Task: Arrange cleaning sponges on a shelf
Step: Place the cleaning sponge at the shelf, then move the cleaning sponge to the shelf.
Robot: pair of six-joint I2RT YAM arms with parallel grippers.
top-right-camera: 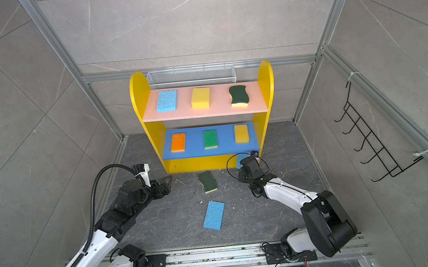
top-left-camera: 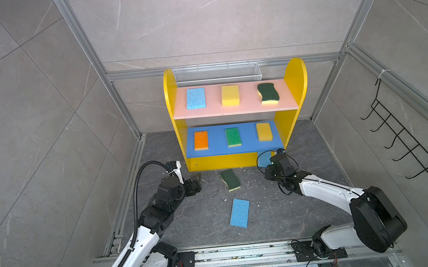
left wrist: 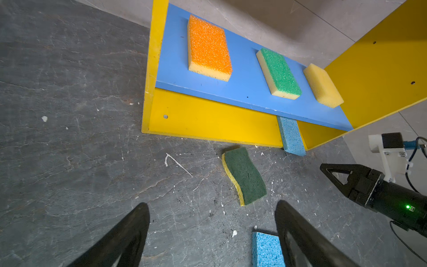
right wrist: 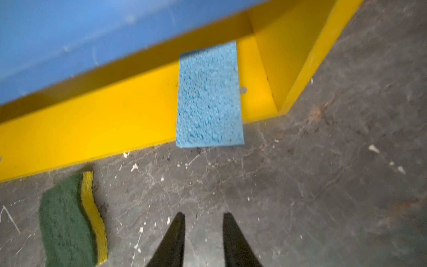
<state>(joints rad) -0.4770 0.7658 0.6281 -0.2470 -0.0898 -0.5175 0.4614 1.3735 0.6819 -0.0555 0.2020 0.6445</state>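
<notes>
Dark stone floor (top-left-camera: 280, 212) in front of the shelf (top-left-camera: 296, 79): wavy green sponge (top-left-camera: 230, 179) and light blue sponge (top-left-camera: 239, 213) yet to place, another blue sponge (right wrist: 209, 97) on the shelf's yellow base, seemingly overhanging its front lip. Right tool (right wrist: 203, 216) before the shelf, narrowly parted, empty; left tool (left wrist: 212, 204) wide apart, empty, likely next to straddle the wavy one. No readable writing.
</notes>
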